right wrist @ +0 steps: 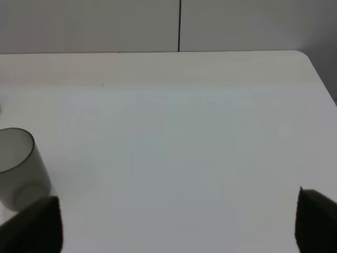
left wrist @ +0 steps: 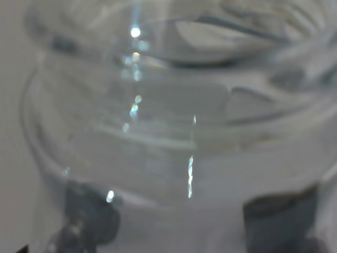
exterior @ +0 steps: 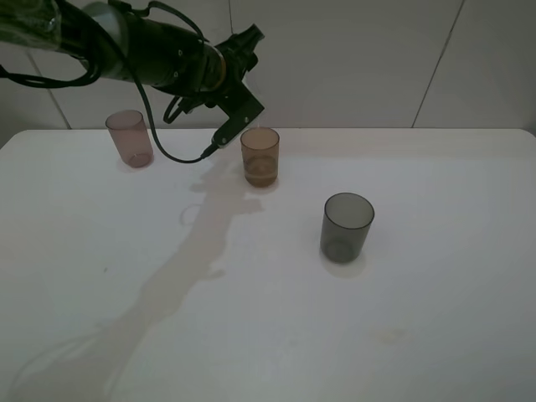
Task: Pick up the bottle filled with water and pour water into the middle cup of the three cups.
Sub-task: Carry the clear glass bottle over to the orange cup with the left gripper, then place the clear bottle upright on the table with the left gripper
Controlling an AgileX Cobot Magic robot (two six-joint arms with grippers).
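Close up, the bottle (left wrist: 168, 132) fills the left wrist view, pinched between the dark fingers (left wrist: 87, 221) of the left gripper (exterior: 239, 117). That gripper holds it just above the middle cup (exterior: 260, 157), the orange one on the table (exterior: 419, 335). To pour well, tip slowly with the mouth over the rim, so no water spills. The right gripper (right wrist: 174, 224) is spread wide, holding nothing, away from the grey cup (right wrist: 16, 163)

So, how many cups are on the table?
3. The mauve-brown cup stands at the far left, the amber-orange cup in the middle, the dark grey cup right of it and nearer.
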